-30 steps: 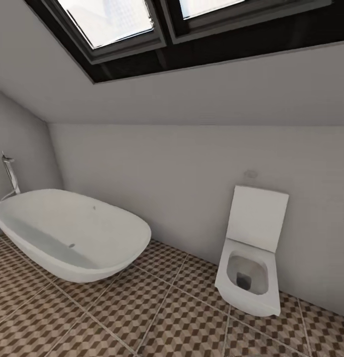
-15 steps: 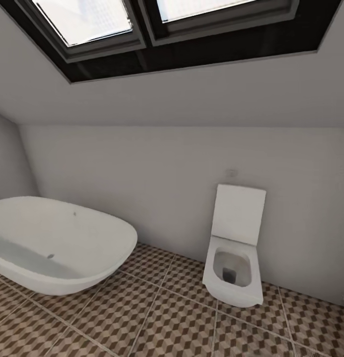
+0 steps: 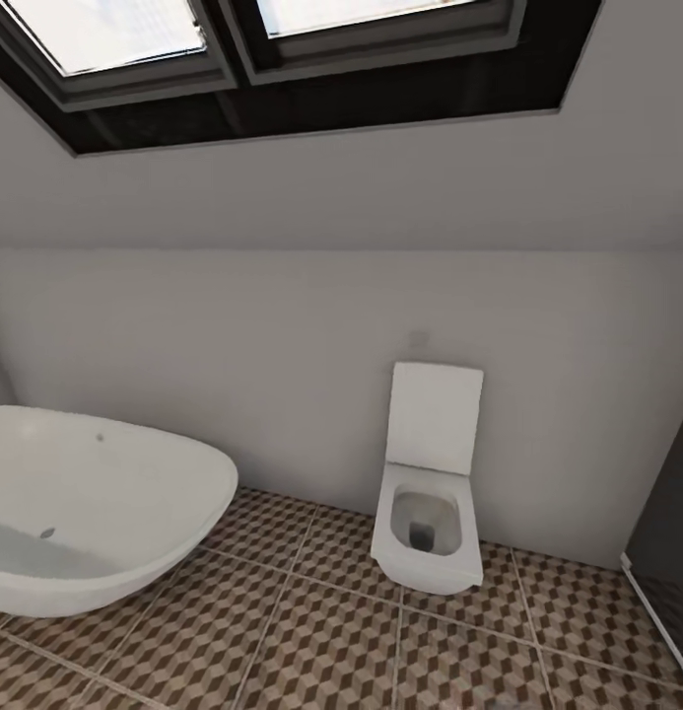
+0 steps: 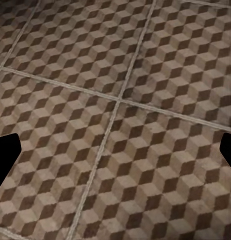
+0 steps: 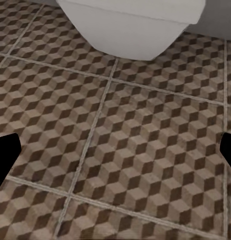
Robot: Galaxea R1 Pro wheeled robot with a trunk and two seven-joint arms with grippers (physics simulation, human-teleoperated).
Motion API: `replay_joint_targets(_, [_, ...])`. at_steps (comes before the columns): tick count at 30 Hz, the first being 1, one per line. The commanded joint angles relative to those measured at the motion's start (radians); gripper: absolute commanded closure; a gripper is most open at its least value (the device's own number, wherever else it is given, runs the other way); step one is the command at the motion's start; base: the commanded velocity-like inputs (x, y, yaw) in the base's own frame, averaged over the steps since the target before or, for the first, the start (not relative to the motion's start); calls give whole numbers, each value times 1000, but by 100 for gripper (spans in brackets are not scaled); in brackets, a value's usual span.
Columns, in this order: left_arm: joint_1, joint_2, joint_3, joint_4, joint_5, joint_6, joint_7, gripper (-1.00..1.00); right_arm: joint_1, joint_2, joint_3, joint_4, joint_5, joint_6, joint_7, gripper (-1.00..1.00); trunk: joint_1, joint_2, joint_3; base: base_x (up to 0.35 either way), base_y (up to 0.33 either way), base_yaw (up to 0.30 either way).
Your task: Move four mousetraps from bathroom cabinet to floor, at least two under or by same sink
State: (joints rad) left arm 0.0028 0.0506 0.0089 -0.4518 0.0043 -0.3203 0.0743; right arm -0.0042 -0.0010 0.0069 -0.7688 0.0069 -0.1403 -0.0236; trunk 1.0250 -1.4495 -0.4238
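Note:
The bathroom floor (image 3: 331, 641) of brown, beige and white cube-pattern tiles spreads across the bottom of the head view. My left gripper (image 4: 115, 155) hangs open over bare tiles (image 4: 120, 75), its dark fingertips (image 4: 5, 155) far apart at the picture's edges. My right gripper (image 5: 115, 155) is open too, above the floor (image 5: 145, 140) just in front of the white toilet bowl (image 5: 130, 25). Nothing lies between either pair of fingers. The mousetraps, the cabinet and the sink are out of view.
An oval white bathtub (image 3: 85, 513) stands at the left. A square white toilet (image 3: 430, 493) hangs on the grey back wall. A dark panel (image 3: 666, 532) rises at the right edge. Skylight windows (image 3: 282, 39) sit in the sloped ceiling.
The head camera has swung to the right: bathtub and toilet have slid left in the picture, and the dark panel has come in at the right edge.

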Motion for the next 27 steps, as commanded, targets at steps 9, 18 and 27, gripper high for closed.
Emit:
replay_joint_targets(9, [0,0,-1,-1,0,-2,2,-100,0,0,1,0,1,-2,-2,-100,0,0,-4,0,0,-266])
replay_joint_targets(18, [0,0,-1,1,0,-2,2,-100,0,0,1,0,1,-2,-2,-100,0,0,-5,0,0,-272])
replay_joint_targets(27, [0,0,0,2,0,-2,2,-100,0,-1,1,0,1,-3,-2,-100,0,0,-5,0,0,-273])
